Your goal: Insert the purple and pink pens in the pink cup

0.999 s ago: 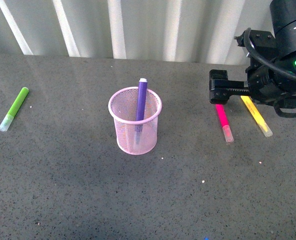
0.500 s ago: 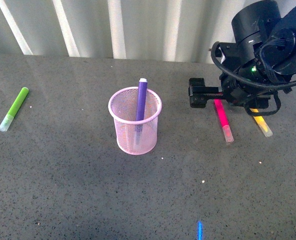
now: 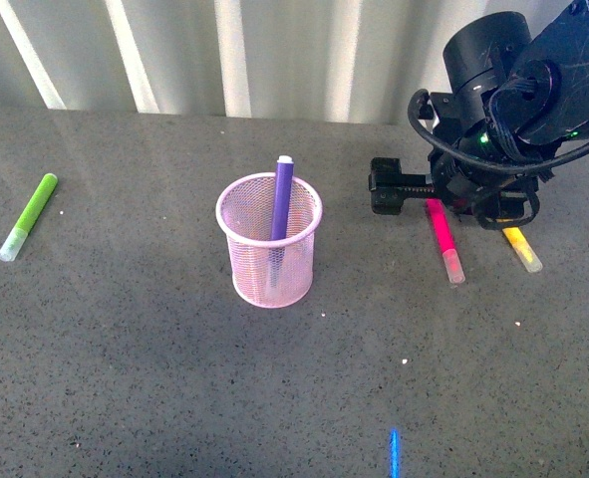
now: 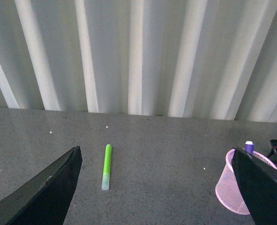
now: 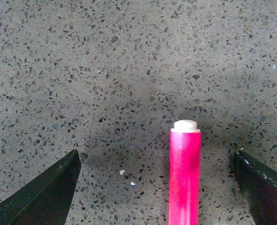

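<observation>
We see the right gripper [image 5: 155,152] spread wide over the dark speckled tabletop [image 3: 174,398] with nothing in its grasp. In its wrist view the two dark fingers [image 5: 44,197] stand far apart, and the white-tipped end of the pink pen [image 5: 184,178] lies between them, somewhat off centre and touching neither. From the front, that arm hangs over the pen's far end. The pen lies flat on the tabletop to the right of the pink cup [image 3: 244,249], well apart from it, with its clear cap pointing toward the camera. Just beside it, further right, we can make out the near part of a yellow marker [image 3: 522,250]; the arm covers the rest of it.

The purple pen [image 3: 281,204] is already in the cup. It stands nearly upright and leans against the far rim, its pale end poking above the mesh.

The left gripper [image 4: 155,151] is also wide open and empty — its wrist view looks out between the fingers at the tabletop. There we see a lime-green marker [image 4: 106,167] lying by itself, and the cup off toward one edge of that view. In the front view the green marker lies far to the left of the cup. A white corrugated wall [image 3: 274,50] closes off the back of the tabletop.
</observation>
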`<act>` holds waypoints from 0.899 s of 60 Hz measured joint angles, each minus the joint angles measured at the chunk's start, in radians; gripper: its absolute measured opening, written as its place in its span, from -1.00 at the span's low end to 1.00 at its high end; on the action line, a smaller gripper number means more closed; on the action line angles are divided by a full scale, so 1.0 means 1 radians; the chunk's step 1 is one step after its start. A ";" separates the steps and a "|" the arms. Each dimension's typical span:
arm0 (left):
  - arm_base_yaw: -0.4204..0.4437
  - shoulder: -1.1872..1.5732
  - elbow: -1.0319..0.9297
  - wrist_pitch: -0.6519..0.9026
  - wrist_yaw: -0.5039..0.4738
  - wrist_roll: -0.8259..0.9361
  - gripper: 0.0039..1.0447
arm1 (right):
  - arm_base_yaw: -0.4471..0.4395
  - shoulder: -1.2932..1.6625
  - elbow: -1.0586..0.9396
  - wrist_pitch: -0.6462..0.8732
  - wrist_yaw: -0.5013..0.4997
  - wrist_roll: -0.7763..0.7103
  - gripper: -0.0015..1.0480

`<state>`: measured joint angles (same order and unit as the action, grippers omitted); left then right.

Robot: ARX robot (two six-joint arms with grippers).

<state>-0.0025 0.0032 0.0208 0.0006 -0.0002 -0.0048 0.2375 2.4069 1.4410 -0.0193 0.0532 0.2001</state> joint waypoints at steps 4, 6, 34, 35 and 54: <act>0.000 0.000 0.000 0.000 0.000 0.000 0.88 | -0.002 0.005 0.008 -0.006 0.010 0.000 0.65; 0.000 0.000 0.000 0.000 0.000 0.000 0.88 | -0.005 0.006 0.011 -0.006 0.010 0.001 0.55; 0.000 0.000 0.000 0.000 0.000 0.000 0.88 | -0.043 -0.006 -0.045 0.086 -0.056 0.019 -0.77; 0.000 0.000 0.000 0.000 0.000 0.000 0.88 | -0.045 -0.010 -0.053 0.095 -0.062 0.017 -0.77; 0.000 0.000 0.000 0.000 0.000 0.000 0.88 | -0.050 -0.101 -0.229 0.314 -0.135 -0.013 -0.77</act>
<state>-0.0025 0.0032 0.0208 0.0006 -0.0002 -0.0048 0.1879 2.3062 1.2125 0.2951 -0.0818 0.1875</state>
